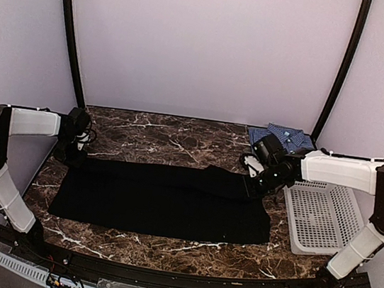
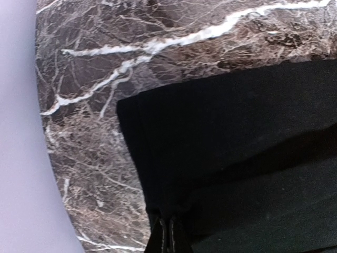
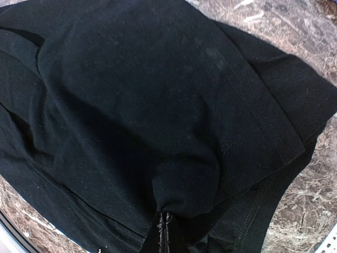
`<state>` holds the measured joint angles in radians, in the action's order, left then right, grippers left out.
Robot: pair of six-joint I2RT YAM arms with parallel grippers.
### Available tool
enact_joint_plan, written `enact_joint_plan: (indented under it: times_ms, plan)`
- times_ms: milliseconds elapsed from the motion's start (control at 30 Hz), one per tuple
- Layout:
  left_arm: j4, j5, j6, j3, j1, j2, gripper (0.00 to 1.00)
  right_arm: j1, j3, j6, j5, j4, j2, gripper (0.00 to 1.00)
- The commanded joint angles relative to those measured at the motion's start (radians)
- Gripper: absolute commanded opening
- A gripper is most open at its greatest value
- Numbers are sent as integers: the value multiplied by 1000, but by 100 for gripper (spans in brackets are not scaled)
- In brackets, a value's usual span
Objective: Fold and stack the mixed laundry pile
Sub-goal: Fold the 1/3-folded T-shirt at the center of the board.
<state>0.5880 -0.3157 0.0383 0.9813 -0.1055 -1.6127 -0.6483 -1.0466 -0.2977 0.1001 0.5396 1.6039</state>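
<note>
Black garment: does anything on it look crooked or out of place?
Yes. The black garment lies flat at its left end, but its right end, by the right gripper, is bunched: in the right wrist view the layers do not line up and a lower hem sticks out.

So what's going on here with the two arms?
Both arms are working the black garment, spread across the marble table. The left arm and right arm each have jaws shut on its far edge, one at each end. The checked shirt lies folded beyond the white basket.
</note>
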Motion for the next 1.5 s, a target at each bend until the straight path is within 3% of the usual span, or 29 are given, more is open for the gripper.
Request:
enact_joint_plan:
  times_ms: [0,233,433,500,600,633,767,867,1233,1467]
  plan:
    - [78,-88,23,39,-13,10,1,-22,-8,-11,-1,18,7,0]
    - [96,-118,29,51,-15,5,2,-28,-12,0,-28,62,-5,0]
    - [134,-92,-15,85,-15,-19,16,-30,-14,26,45,92,20,0]
    - [152,-101,-24,106,-15,-14,21,-29,-7,24,42,103,-19,10]
    - [171,-112,-31,133,-14,45,32,-30,-15,31,35,146,-72,35]
    - [175,-109,-33,147,-13,75,38,-30,-23,36,35,158,-88,37]
    - [169,-73,-29,196,-13,126,45,-25,-66,47,33,191,-128,49]
    - [173,38,-33,236,-12,116,47,-19,-101,53,31,170,-142,55]
    - [117,144,-120,298,-11,-150,40,4,-398,109,125,93,193,46]
    - [172,142,-73,265,-19,-179,36,-2,-423,140,177,102,308,43]
